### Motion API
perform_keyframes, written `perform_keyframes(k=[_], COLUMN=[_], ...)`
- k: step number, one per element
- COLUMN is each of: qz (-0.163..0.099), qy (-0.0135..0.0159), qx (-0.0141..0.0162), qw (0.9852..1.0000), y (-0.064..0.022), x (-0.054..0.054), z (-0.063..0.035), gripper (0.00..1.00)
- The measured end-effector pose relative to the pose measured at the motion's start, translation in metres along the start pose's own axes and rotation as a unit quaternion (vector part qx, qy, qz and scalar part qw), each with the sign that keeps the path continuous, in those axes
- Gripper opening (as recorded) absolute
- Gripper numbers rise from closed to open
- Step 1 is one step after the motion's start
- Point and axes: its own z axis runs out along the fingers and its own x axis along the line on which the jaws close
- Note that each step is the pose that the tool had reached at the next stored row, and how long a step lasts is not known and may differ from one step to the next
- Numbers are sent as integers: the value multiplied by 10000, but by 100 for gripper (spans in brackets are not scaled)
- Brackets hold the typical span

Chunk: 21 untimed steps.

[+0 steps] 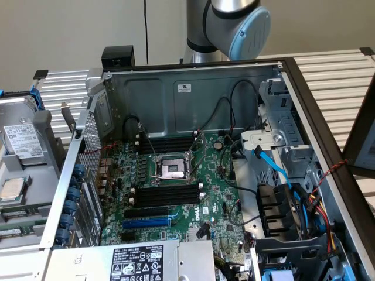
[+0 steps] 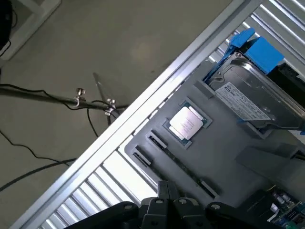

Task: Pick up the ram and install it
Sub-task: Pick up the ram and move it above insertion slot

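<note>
The ram [image 2: 177, 163] lies in its gray tray [image 2: 224, 143] close below the closed, empty jaws, so picking up is only starting, and I think they must open first.

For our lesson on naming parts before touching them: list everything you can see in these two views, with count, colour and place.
ram: two, dark green, in the tray's long slots
processor chip: one, silver, on the tray
hard drive: one, silver with blue bracket, on the tray
tray: one, grey, beside the case
computer case: one, grey, open
motherboard: one, green, inside the case
memory slots: several, black, flanking the socket
expansion slot: one, blue, on the motherboard
robot arm: one, silver and blue, behind the case
claw: one, black, shut, over the tray near the ram
</note>
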Motion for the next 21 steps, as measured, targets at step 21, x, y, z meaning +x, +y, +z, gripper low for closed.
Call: perform_keyframes(k=[21], qz=[-1715], qy=[11], qx=[226], qw=[9849], y=[-11], x=[-14], z=[213], gripper=[24])
